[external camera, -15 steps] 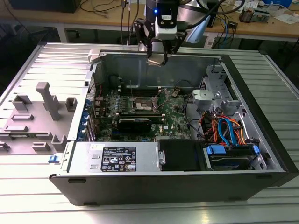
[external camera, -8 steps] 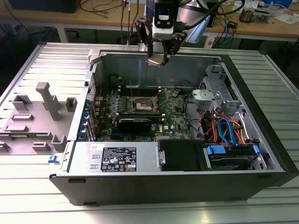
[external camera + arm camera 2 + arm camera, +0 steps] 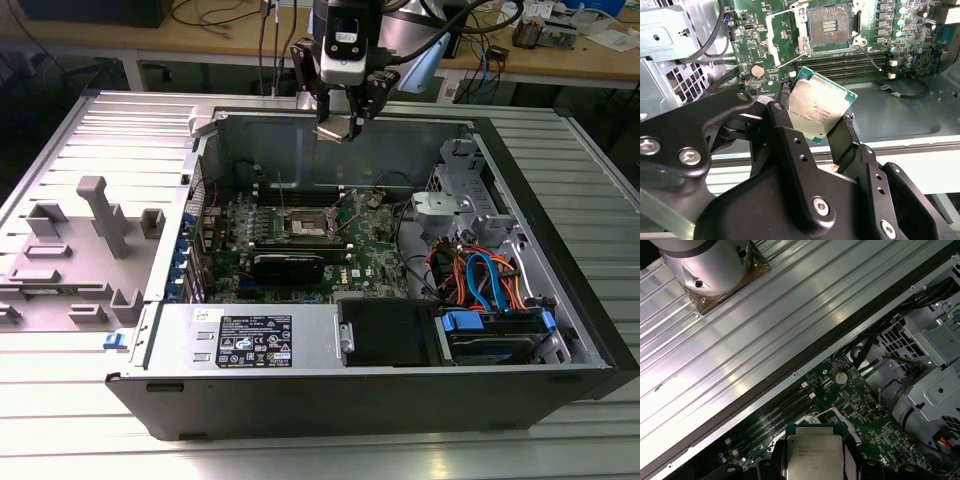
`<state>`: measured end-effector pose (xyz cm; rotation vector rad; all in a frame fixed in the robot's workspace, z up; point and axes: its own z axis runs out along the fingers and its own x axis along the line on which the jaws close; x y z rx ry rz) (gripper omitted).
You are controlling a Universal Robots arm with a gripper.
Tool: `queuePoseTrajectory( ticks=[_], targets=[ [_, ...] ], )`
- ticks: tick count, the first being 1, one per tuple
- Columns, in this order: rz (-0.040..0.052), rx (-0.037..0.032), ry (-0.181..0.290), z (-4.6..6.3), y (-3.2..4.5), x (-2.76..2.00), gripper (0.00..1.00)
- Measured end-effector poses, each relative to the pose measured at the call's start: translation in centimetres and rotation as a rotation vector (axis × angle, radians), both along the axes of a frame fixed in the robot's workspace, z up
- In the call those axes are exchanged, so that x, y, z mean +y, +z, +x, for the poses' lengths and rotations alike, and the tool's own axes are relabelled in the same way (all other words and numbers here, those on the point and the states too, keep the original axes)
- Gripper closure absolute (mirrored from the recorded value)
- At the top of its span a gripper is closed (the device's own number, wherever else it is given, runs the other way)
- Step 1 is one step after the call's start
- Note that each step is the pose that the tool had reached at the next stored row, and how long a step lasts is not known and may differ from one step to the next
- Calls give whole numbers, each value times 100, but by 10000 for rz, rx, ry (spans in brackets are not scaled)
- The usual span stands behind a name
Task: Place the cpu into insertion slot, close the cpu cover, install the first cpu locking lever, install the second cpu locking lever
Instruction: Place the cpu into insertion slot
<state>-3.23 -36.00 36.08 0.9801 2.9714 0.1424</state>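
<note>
My gripper point(image 3: 343, 122) hangs above the rear wall of the open computer case, shut on the cpu point(image 3: 339, 129). In both wrist views the cpu point(image 3: 818, 106) point(image 3: 814, 456) shows its dull silver top and green rim, pinched at two opposite edges by the black fingers point(image 3: 781, 120). The insertion slot point(image 3: 829, 24) point(image 3: 306, 226) lies uncovered on the green motherboard point(image 3: 375, 250), well below the chip. Two thin wire locking levers point(image 3: 786, 59) point(image 3: 871, 56) stand loose beside the slot. I cannot make out the cpu cover.
Long black memory slots point(image 3: 850, 67) run beside the socket. A drive cage with blue and orange cables point(image 3: 480, 275) fills the exterior view's right. A labelled metal box point(image 3: 250, 340) spans the case front. Grey plastic fixtures point(image 3: 95, 225) stand on the ribbed table at the exterior view's left.
</note>
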Motion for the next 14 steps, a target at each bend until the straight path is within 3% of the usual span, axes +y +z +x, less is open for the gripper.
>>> queuePoseTrajectory(
  ticks=[5, 14],
  targets=[
    [0, -1, -43, 0, 0, 0, 45],
    [0, 0, -1295, 0, -5, 0, 45]
  ],
)
